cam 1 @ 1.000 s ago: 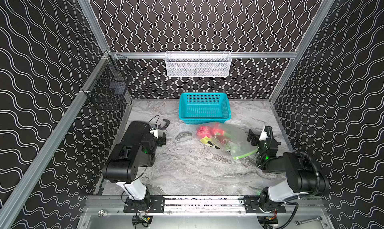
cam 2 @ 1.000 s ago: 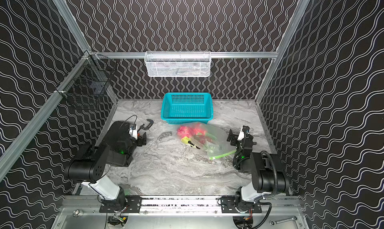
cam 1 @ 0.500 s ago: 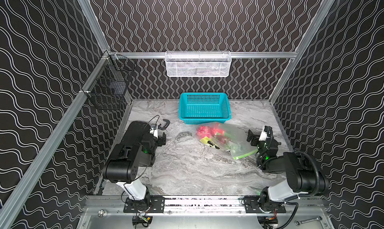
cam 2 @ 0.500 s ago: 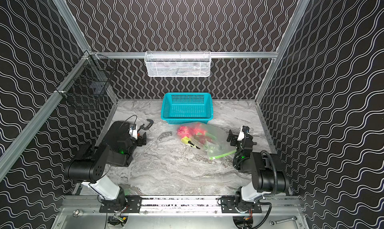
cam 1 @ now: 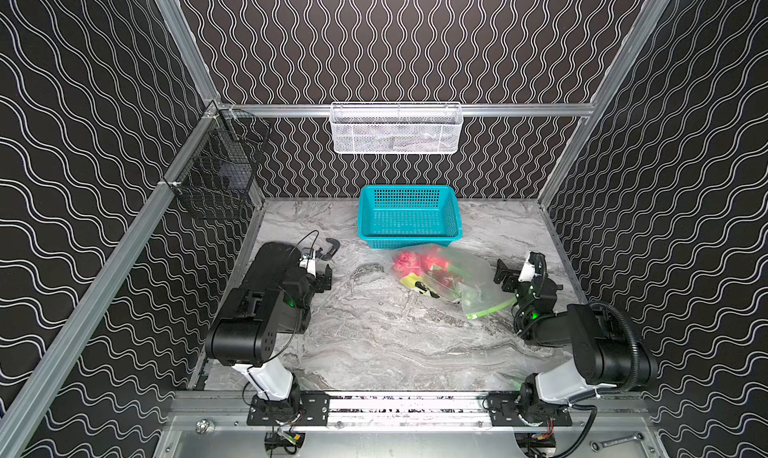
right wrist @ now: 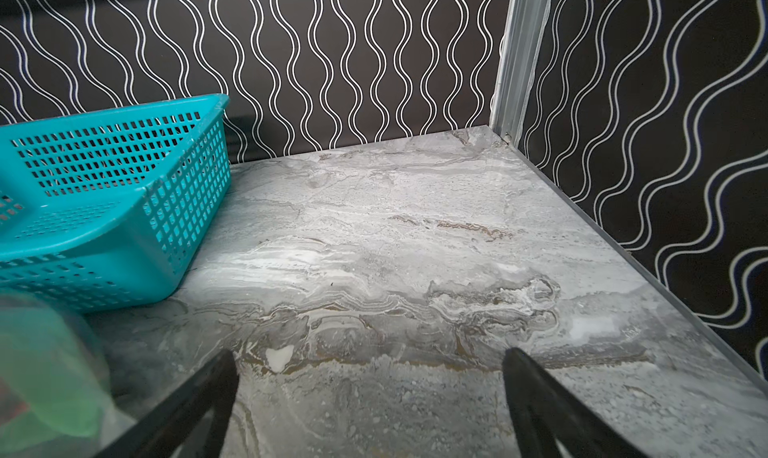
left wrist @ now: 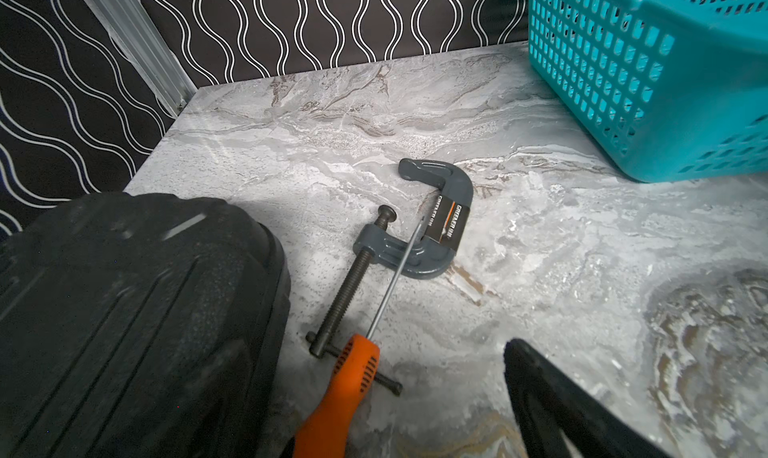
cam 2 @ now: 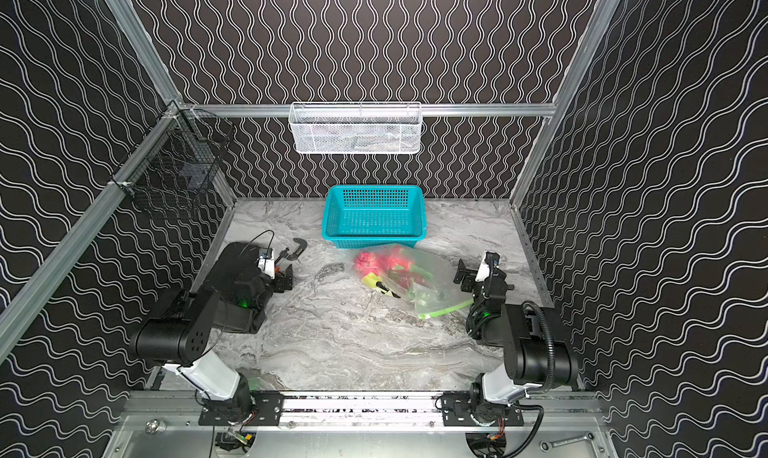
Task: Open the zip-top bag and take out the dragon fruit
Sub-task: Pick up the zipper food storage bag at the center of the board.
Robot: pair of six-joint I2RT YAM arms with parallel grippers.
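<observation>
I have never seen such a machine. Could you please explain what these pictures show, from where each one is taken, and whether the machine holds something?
This is a robot with two black arms fixed at the near edge of a marble-patterned table. Each arm ends in a two-fingered clamp, called a gripper. Two pictures come from two cameras high above that look down on the whole booth. The two others come from small cameras on the arms' wrists, so they look low over the table.

On the table are a teal basket and a zip-top bag with the dragon fruit inside. Near the left gripper lies a grey C-clamp with an orange-handled screwdriver across it. The right gripper stands beside the bag. Both grippers are open and hold nothing.
</observation>
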